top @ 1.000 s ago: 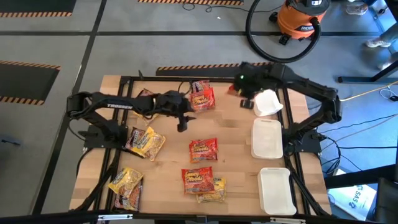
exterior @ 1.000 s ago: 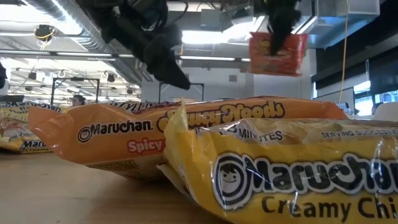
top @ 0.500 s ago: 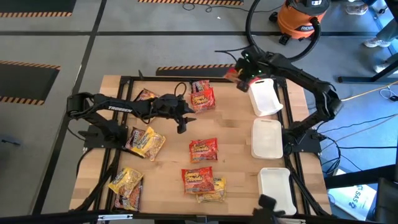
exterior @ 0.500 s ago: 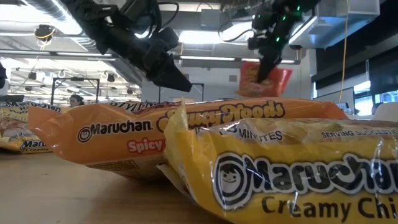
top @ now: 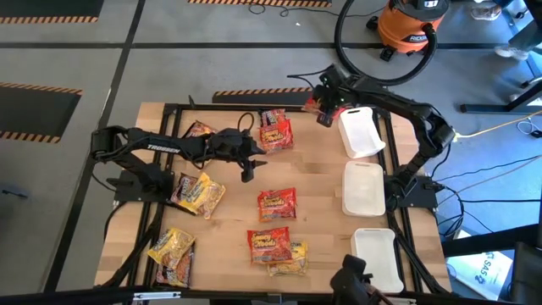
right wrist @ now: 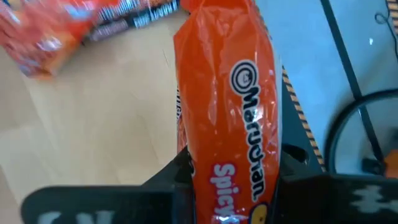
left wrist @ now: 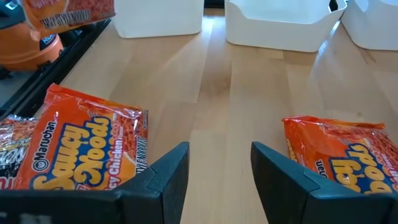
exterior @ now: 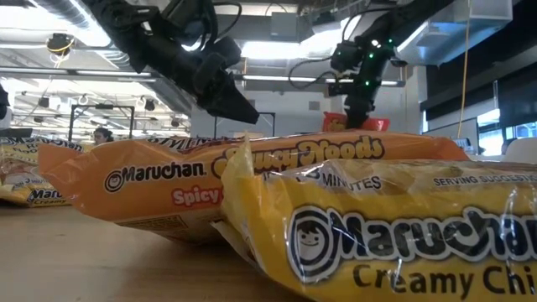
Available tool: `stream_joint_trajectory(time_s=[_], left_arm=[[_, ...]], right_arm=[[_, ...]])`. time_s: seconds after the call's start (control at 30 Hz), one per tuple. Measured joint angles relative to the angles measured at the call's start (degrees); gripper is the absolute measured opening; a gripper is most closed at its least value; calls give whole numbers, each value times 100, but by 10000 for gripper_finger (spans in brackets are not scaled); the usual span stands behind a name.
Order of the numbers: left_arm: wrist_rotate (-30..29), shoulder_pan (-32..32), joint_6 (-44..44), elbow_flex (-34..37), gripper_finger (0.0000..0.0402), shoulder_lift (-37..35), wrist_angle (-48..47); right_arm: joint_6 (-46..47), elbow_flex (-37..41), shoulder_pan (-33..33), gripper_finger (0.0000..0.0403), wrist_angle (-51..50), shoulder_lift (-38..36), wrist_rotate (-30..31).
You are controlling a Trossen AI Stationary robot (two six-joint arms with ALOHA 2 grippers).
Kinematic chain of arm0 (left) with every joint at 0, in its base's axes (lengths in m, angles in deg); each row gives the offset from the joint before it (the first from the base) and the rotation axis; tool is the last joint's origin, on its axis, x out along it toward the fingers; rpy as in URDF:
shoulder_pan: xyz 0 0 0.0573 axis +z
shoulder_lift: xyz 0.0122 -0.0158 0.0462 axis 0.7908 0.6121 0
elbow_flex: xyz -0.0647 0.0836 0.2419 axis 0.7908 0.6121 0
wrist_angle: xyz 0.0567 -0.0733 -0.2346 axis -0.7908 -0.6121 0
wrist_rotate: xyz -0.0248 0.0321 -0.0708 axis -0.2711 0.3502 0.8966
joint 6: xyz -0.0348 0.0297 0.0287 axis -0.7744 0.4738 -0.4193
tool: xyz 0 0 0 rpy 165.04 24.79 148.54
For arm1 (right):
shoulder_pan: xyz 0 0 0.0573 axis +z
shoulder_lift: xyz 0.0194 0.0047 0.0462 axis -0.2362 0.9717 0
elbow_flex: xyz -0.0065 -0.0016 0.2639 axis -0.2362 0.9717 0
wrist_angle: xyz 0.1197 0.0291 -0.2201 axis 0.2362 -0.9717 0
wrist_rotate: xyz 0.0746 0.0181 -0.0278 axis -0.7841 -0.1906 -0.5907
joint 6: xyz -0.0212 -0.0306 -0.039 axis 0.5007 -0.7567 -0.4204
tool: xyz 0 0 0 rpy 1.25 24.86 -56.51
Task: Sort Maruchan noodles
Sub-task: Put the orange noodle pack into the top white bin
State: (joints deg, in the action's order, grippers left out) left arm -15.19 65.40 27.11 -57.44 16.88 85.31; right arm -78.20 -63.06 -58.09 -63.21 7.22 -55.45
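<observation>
While the right gripper (top: 322, 107) pinches a red noodle packet (right wrist: 229, 112) in its jaws at the surface's (top: 322, 182) one o'clock edge beside a white tray (top: 362, 133), the left gripper (top: 247, 172) hangs mid-surface, jaws spread and empty, other packets (top: 276, 205) scattered around.

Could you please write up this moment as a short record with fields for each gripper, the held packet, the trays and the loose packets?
Right gripper: shut on a shiny red plastic Maruchan noodle packet, at the table's far edge beside the farthest tray.
Left gripper: open, empty, over bare wood between two red packets.
Trays: three white rectangular plastic trays in a row along the right side.
Loose packets: red, yellow and dark ones scattered across the wooden table.
</observation>
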Motion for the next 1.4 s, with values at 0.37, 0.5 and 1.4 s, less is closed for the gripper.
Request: stream_joint_trajectory(time_s=[0.37,0.5,1.4], left_arm=[[8,-10,2,0,165,0,0],[0,-9,2,0,165,0,0],[17,-21,-94,0,165,1,2]], right_arm=[[-183,0,-28,76,-283,169,795],[-279,0,-26,76,-417,169,1039],[-254,-132,-886,76,-2557,-1014,1533]])
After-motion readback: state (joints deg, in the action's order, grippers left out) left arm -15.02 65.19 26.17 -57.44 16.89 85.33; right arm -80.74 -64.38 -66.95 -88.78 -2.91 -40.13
